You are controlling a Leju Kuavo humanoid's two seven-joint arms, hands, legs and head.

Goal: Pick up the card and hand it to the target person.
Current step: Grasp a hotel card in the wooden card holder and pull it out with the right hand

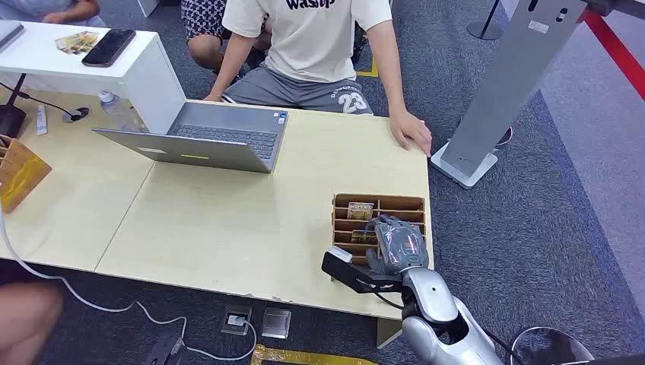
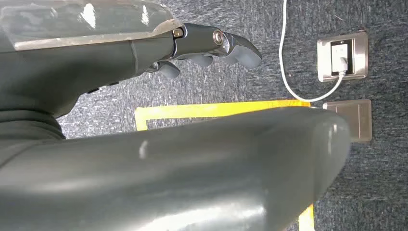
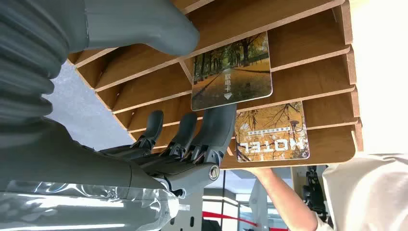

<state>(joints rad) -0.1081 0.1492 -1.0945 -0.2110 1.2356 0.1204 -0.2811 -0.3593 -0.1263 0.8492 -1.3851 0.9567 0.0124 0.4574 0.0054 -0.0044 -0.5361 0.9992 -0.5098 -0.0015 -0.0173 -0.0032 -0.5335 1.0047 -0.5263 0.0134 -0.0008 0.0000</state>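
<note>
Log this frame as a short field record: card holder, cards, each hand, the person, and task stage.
holder: wooden slotted rack near the table's right edge
cards: two in the rack, tree-avenue card and HOTEL card
right hand: right hand over the rack, fingers at the tree-avenue card's edge, grasp not confirmed
left hand: left hand hanging above the carpet, holding nothing
person: seated across, hand on the table's far edge
stage: reaching for card, not yet lifted

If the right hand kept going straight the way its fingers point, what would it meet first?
Probably the nearer card in the wooden rack: the right hand has its fingers just short of it, though depth is unclear.
</note>
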